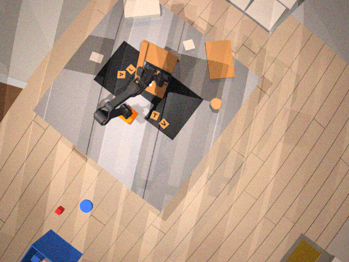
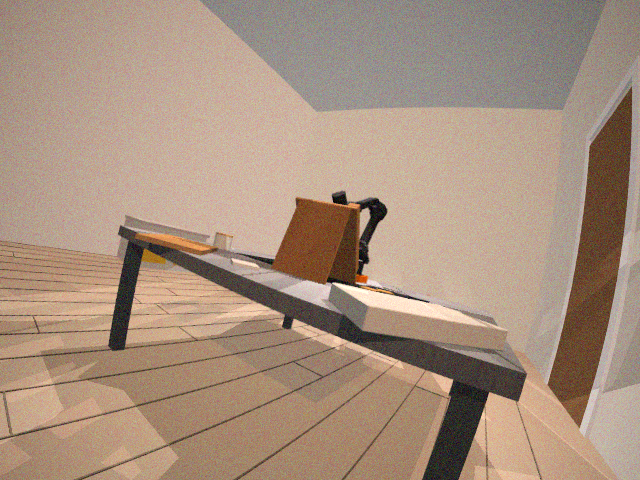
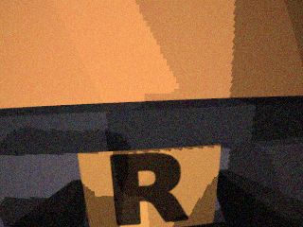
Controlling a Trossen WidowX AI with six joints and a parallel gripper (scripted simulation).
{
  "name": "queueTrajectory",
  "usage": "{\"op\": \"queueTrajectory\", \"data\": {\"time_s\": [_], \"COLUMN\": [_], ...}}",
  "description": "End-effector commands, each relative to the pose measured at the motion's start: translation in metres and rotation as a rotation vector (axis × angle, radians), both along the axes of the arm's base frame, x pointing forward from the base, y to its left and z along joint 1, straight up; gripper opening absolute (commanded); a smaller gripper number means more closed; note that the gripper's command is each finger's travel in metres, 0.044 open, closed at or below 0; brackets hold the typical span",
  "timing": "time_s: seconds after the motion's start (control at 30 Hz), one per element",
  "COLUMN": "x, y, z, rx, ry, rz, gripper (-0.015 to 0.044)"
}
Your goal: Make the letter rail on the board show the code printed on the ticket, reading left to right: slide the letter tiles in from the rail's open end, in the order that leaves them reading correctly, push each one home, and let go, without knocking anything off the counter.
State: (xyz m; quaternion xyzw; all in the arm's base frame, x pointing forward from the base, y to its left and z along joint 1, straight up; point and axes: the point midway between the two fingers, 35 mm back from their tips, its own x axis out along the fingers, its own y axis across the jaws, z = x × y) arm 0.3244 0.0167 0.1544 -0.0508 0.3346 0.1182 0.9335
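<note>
My gripper [image 3: 151,185] is shut on the R tile [image 3: 201,163], which stands upright to the wrist camera, just below the dark rail [image 3: 189,124] across the orange board [image 3: 95,52] [image 1: 162,54]. Whether the tile sits in the rail cannot be told. In the top view the arm covers part of the board and rail. The A tile [image 1: 121,74] and L tile [image 1: 131,69] lie on the black mat left of the board. The T tile [image 1: 154,114] and V tile [image 1: 163,123] lie on the mat's lower right part. No code is readable. The exterior view shows the board's back [image 2: 310,240]; the gripper is hidden.
Two pale cards [image 1: 96,57] [image 1: 188,45] lie on the grey counter [image 1: 118,152]. A flat orange panel [image 1: 220,60] and a round light-topped object [image 1: 216,103] are to the right. A white box [image 1: 142,8] [image 2: 423,315] sits at the counter's edge.
</note>
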Motion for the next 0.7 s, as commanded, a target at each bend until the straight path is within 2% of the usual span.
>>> {"op": "queueTrajectory", "data": {"time_s": [0.0,0.67], "x": [-0.0003,-0.0029], "y": [0.0026,0.0126], "z": [0.0008,0.0005], "rx": [0.002,0.003], "ry": [-0.004,-0.003], "rz": [-0.003,-0.003], "gripper": [0.0,0.0]}}
